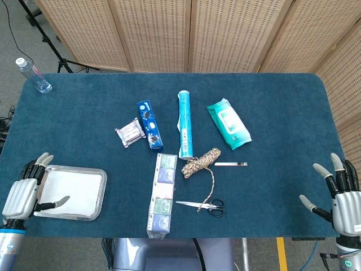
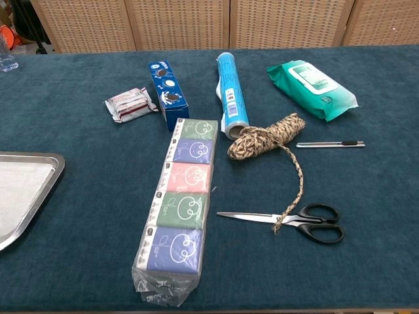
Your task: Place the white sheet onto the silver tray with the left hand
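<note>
White sheet (image 1: pixel 76 187) flat in silver tray (image 1: pixel 99 195); left robot hand (image 1: pixel 22 192) spread, empty, at tray's left edge.

A long strip of tissue packs (image 2: pixel 180 208) in clear wrap is laid lengthwise near the middle of the blue table (image 1: pixel 271 101). Just beside its far end, a blue biscuit box (image 2: pixel 167 93) is set, with a small wrapped packet (image 2: pixel 130 104) to the left of it. A blue tube (image 2: pixel 231 93) is laid lengthwise, its near end touched by a coil of rope (image 2: pixel 265 137) (one loose end trails down across the black-handled scissors (image 2: pixel 294 222)). A slim pen-like stick (image 2: pixel 330 144) is seen right of the coil. A green pack of wipes (image 2: pixel 311 87) is placed further back. A water bottle (image 1: pixel 32 75) is stood at the far left corner.
</note>
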Motion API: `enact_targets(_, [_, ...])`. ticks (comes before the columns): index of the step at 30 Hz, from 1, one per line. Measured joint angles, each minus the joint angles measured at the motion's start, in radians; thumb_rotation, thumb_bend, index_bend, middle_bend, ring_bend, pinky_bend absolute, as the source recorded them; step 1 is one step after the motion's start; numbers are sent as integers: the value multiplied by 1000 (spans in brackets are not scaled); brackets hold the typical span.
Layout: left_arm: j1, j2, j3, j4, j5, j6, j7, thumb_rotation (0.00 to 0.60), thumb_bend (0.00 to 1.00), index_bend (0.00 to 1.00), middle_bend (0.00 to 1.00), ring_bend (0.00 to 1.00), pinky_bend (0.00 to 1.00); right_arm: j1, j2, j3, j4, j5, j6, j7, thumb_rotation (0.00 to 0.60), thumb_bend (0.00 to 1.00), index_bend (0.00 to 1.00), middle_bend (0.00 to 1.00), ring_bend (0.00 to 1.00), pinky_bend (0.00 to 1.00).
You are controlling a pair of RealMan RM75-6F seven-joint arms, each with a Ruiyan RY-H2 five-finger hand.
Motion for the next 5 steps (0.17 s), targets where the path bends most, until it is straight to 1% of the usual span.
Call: enact_targets(5, [32,-54,-18,76,13,38,-4,445,93,32,0,0,0,4,0,-3,0,4,-14,3,600,53,206,0,0,0])
